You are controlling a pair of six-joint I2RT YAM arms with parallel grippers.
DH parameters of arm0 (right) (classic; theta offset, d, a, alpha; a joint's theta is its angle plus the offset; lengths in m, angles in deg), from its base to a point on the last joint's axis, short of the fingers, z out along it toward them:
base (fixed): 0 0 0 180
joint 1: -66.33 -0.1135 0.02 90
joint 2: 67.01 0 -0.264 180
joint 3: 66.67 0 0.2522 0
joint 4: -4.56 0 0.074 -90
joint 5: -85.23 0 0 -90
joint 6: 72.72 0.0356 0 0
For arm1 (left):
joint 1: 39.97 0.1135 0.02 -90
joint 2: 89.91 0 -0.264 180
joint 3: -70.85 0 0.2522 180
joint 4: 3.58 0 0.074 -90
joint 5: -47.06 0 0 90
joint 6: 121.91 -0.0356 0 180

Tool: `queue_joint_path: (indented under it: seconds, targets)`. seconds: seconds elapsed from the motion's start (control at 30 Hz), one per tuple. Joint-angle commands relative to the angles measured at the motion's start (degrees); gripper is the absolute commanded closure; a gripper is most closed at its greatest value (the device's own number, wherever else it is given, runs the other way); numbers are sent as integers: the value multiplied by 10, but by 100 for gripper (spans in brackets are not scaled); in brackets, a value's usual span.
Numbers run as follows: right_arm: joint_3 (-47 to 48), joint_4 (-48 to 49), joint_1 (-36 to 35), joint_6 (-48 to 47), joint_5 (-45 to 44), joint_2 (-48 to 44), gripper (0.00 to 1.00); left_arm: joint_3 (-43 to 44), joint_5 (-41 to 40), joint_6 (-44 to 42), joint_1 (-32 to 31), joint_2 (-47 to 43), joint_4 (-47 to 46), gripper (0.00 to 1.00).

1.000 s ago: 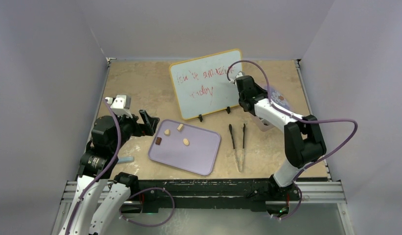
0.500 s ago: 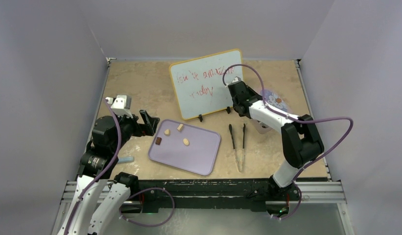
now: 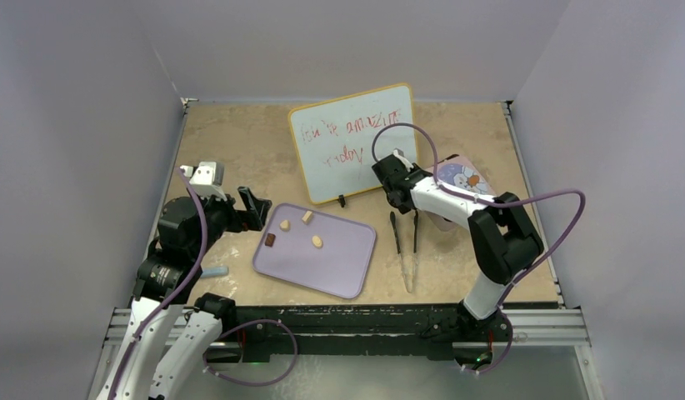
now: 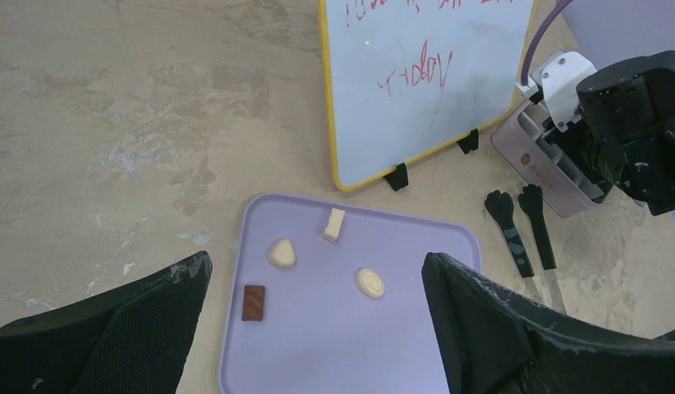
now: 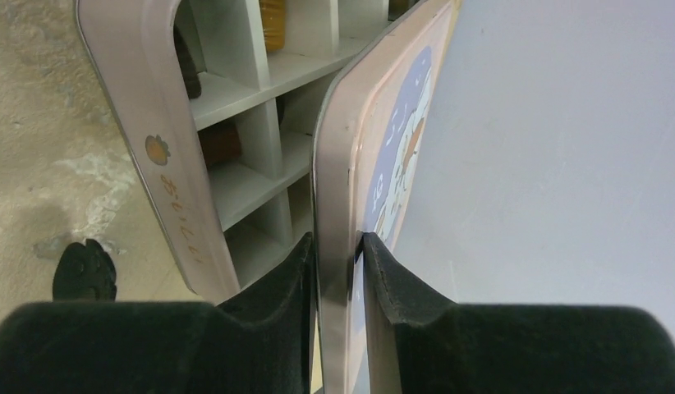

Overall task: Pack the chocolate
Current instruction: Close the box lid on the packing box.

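Right wrist: right hand [image 5: 338, 256] pinches thin, round-cornered printed lid [image 5: 400, 144]; left hand [image 4: 316, 271] spread.

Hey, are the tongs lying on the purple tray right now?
No, the tongs lie on the bare table, right of the purple tray and not touching it.

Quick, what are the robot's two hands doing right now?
Left gripper: open, holding nothing.
Right gripper: shut on the box lid edge.

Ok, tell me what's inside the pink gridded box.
The box shows white cells: a few brown chocolates, one amber chocolate. The lid in the right hand hides the rest.
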Motion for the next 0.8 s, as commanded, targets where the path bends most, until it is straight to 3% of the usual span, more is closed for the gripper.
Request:
queue_joint_path:
  seconds: [0.0,0.2,0.37,0.77]
  targets:
    - [-3,-48,-20,98,25,5,74,3,-10,-9,-4,3,-12,1]
    - [0,-62,-31,134,50,11,70,4,-16,-9,-4,6,-10,1]
    - [-18,-20,-31,104,75,1,68,3,-21,-9,-7,7,-9,1]
    - [0,-27,-31,107,134,-17,56,4,-27,-9,-8,9,-8,1]
